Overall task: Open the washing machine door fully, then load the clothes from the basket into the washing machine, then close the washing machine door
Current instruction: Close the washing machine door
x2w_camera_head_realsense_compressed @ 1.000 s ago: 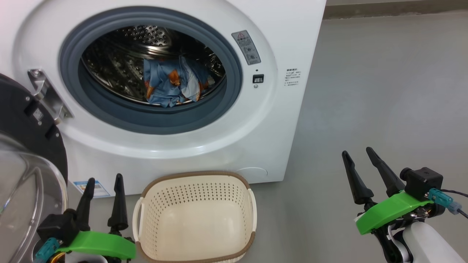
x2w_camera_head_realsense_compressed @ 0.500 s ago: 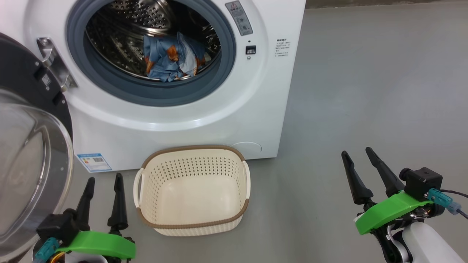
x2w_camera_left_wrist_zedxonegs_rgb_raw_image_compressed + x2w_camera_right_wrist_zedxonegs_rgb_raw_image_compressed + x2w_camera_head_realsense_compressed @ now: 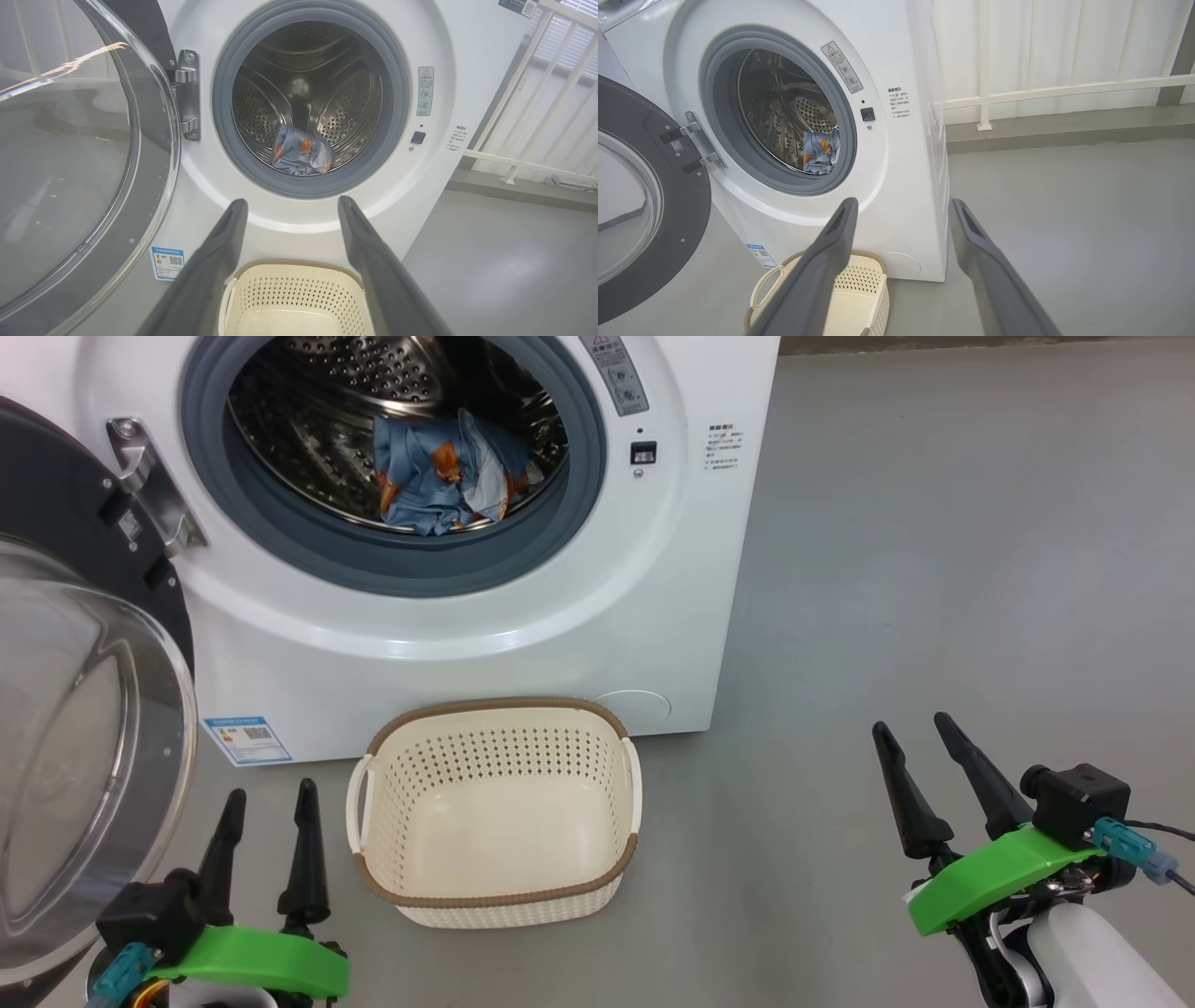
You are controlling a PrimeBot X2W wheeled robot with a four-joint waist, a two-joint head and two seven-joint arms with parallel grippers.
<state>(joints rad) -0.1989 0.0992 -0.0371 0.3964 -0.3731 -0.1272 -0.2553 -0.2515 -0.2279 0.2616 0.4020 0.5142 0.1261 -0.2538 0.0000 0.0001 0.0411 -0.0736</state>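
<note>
The white washing machine [image 3: 448, 644] stands with its round door [image 3: 65, 728] swung wide open to the left, glass bowl bulging outward. Light blue clothes [image 3: 448, 471] with orange figures lie inside the steel drum, also seen as clothes [image 3: 301, 151] and clothes [image 3: 822, 151]. The cream basket [image 3: 495, 896] sits empty on the floor before the machine. My left gripper [image 3: 266, 798] is open, low at the left beside the basket and the door. My right gripper [image 3: 913, 728] is open over bare floor at the right, holding nothing.
Grey floor [image 3: 934, 569] stretches to the right of the machine. A white railing [image 3: 1064, 88] runs behind it. A blue label [image 3: 246, 739] sits low on the machine's front. The open door fills the space at my left.
The camera has pulled back and tilted down, so the machine and basket sit higher and smaller in the picture. Both grippers hold the same open pose.
</note>
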